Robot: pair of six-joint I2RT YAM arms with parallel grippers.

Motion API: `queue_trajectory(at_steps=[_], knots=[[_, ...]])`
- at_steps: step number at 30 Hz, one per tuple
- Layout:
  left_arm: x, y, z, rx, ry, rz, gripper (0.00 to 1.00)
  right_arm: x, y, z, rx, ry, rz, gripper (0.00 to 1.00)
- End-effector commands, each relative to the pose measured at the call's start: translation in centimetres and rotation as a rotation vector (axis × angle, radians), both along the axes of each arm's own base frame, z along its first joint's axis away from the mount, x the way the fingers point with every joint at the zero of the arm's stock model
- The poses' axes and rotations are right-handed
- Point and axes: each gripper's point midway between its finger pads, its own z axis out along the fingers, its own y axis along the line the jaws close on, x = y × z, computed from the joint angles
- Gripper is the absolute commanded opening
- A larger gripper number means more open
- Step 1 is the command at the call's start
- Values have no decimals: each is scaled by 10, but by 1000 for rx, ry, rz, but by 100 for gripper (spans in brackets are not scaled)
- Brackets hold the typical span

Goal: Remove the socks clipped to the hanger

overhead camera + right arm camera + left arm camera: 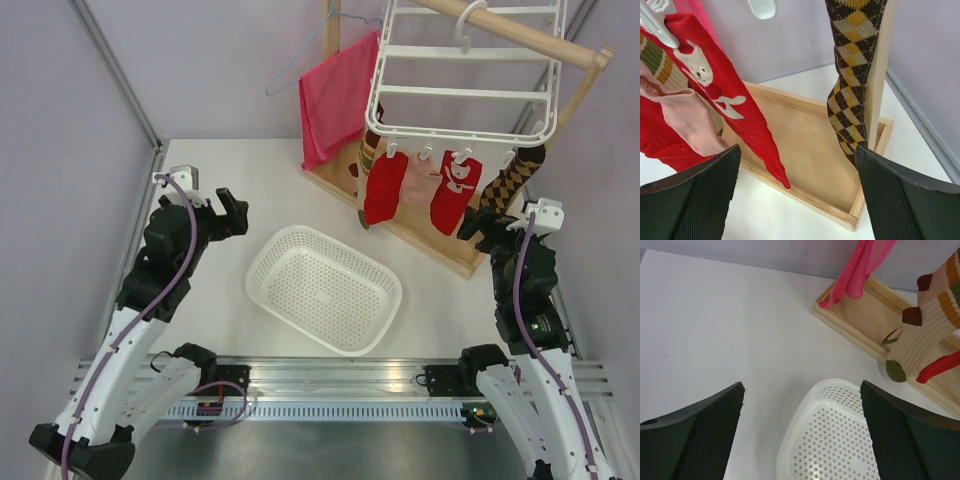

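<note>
Left gripper [232,212] and right gripper [487,228] gaped wide, empty; yanking the argyle sock [510,180] below the hanger [460,93] risked unhooking the hanger.

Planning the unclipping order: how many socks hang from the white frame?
5, left to right from above: striped sock, red sock, pale pink sock, red bunny sock, argyle sock. A second argyle may hide behind it.

You have plain lilac-grey walls [180,60] around three sides of a white table [270,180], evenly lit, with an aluminium rail [340,378] along its near edge.
</note>
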Motion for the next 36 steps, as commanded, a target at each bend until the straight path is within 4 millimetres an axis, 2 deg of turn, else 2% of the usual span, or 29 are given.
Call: queue_trajectory(at_steps=[1, 9, 13, 19, 20, 24, 26, 30, 36], knots=[[0, 0, 4, 11, -3, -11, 100, -5, -3, 15, -12, -30, -10, 98], [0, -7, 2, 12, 8, -52, 100, -11, -8, 18, -13, -51, -33, 98], [1, -12, 1, 13, 13, -75, 100, -9, -22, 12, -10, -31, -120, 98], [0, -13, 1, 14, 13, -86, 100, 8, -38, -9, -6, 61, -244, 98], [0, -14, 1, 14, 16, -88, 100, 15, -38, -17, -16, 96, -251, 98], [0, -14, 2, 12, 11, -91, 100, 32, -35, -29, -15, 134, -252, 95], [-1, -14, 3, 14, 8, -92, 100, 35, -40, -40, -19, 150, -275, 92], [-2, -14, 4, 13, 4, -93, 100, 42, -41, -48, -11, 156, -257, 86], [-2, -16, 3, 12, 7, -107, 100, 46, -49, -70, -13, 211, -281, 87]])
